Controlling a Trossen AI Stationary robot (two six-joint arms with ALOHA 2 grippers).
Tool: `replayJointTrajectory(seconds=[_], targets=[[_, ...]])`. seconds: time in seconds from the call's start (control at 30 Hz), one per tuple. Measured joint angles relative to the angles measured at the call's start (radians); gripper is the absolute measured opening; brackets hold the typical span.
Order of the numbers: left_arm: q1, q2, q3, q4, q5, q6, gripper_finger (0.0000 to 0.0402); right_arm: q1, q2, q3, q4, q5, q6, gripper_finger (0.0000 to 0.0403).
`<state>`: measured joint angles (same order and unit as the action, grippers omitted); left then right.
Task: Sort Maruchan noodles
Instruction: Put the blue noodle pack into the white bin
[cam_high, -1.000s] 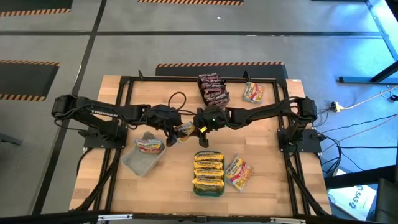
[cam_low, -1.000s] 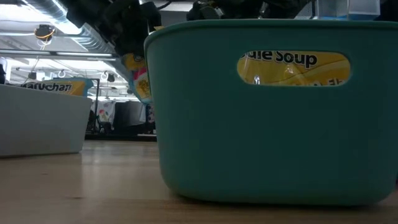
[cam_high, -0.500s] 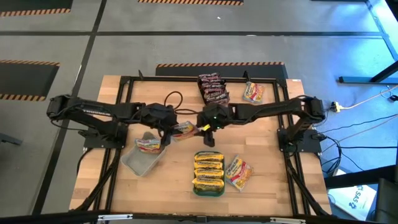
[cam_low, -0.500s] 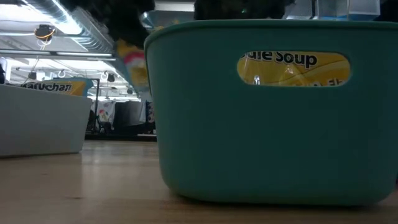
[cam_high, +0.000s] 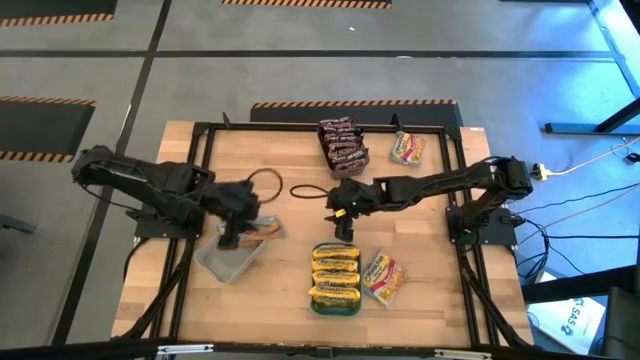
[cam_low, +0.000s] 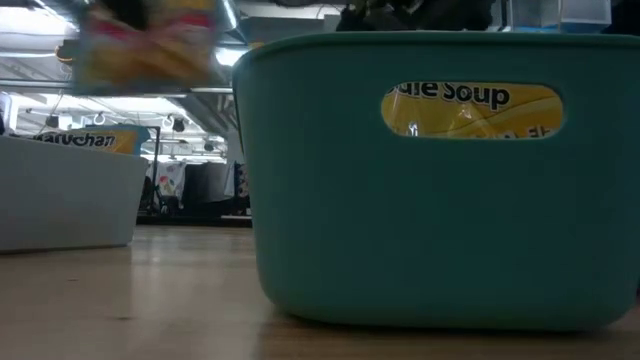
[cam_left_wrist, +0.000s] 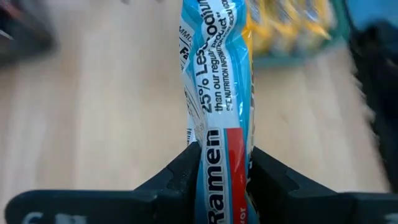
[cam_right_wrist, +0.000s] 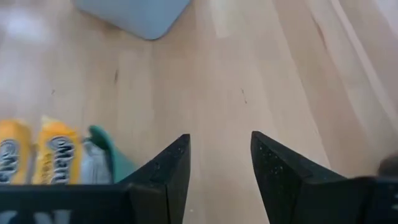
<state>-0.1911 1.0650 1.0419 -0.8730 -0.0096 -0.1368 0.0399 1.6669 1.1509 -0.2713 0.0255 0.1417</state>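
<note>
Left arm: extended from the left edge of the high view toward centre-left, its gripper over the rim of the grey tray. The left wrist view shows both dark fingers clamped on a light-blue noodle packet, held edge-on between them. In the high view this packet shows just right of the gripper, above the tray's upper right corner. In the low view it appears as a blur at the upper left.

Right arm: reaches from the right side toward the middle of the high view, elbow low, its gripper pointed down just above the teal tray. The right wrist view shows its fingers parted with bare wood between them, grasping nothing.

Task items: yellow packets fill the teal tray at lower centre; one loose packet lies just beside its right wall. Dark packets are stacked at top centre, with another light packet to their right. One packet sits in the grey tray.
</note>
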Motion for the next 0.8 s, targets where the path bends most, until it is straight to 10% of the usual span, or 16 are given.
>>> replayJointTrajectory(seconds=[0.33,0.8], targets=[[-0.266,0.000,-0.004,-0.334,0.012,-0.387,0.0100,0.000,0.001,-0.036,0.184,-0.018,0.038,0.0152],[-0.318,0.029,-0.227,-0.108,-0.136,-0.183,0.0100,-0.007,0.001,-0.036,0.223,-0.046,0.088,0.0152]])
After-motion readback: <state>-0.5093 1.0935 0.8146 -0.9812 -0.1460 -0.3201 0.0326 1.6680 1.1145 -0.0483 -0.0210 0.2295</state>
